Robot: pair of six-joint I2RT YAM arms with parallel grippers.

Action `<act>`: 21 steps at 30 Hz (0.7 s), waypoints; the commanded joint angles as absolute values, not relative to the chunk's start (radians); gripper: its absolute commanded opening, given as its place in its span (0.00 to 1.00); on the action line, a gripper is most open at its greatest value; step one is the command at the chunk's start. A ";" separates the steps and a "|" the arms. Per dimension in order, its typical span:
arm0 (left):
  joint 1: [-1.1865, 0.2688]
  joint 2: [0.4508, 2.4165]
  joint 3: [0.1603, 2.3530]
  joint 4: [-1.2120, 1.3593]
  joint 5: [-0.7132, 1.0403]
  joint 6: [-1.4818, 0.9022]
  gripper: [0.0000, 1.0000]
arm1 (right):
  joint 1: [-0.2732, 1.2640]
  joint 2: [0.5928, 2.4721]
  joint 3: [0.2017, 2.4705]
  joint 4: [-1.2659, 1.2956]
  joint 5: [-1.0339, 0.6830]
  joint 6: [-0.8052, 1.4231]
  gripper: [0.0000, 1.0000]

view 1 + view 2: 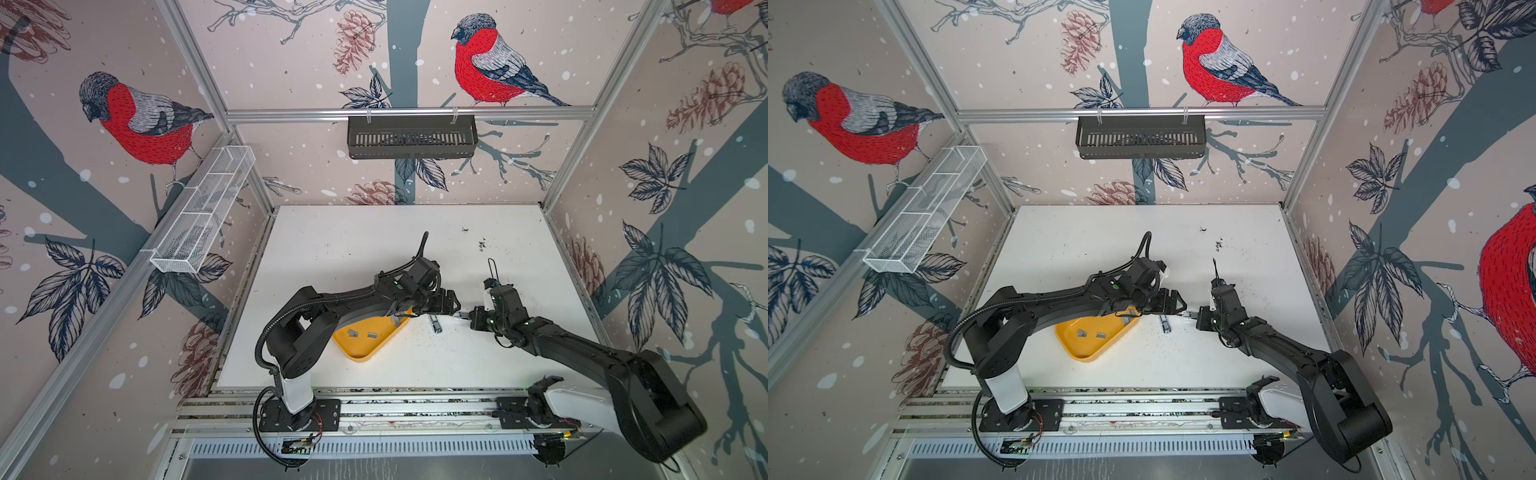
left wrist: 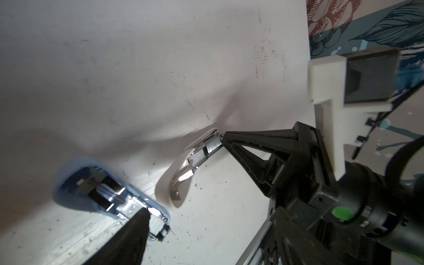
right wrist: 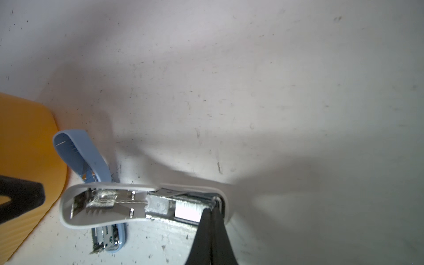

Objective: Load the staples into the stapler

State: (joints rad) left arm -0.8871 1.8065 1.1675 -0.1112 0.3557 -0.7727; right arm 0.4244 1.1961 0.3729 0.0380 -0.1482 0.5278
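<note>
Your right gripper [image 3: 212,208], tips pressed together, touches the end of the staples [image 3: 187,210] lying in the open white stapler [image 3: 103,223]. Their long axis runs straight away from those tips. The left gripper [image 1: 1181,307] (jaws apart) hovers past the stapler's far end, so the right looks nearer.

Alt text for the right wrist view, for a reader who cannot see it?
The right gripper, shut, touches its black fingertips to a silvery strip of staples in the open magazine of a white plastic stapler. An open blue plastic stapler lies partly hidden behind it on the scuffed white table, beside a yellow plastic tray.
</note>
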 commanded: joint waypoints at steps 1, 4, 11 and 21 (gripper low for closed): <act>-0.891 1.819 1.170 -0.099 0.311 -0.798 0.83 | 0.429 1.196 0.380 0.044 -0.135 0.532 0.05; -0.892 1.831 1.167 -0.087 0.328 -0.801 0.83 | 0.431 1.198 0.380 0.046 -0.135 0.532 0.05; -0.903 1.867 1.193 -0.107 0.343 -0.796 0.79 | 0.439 1.200 0.382 0.043 -0.127 0.532 0.05; -0.903 1.881 1.191 -0.090 0.357 -0.800 0.72 | 0.444 1.201 0.383 0.041 -0.117 0.531 0.05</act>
State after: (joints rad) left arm -0.9012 1.8824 1.1858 -0.1169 0.3416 -0.7876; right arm 0.4381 1.1992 0.3756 0.0387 -0.1360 0.5278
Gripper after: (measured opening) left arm 0.722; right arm 0.052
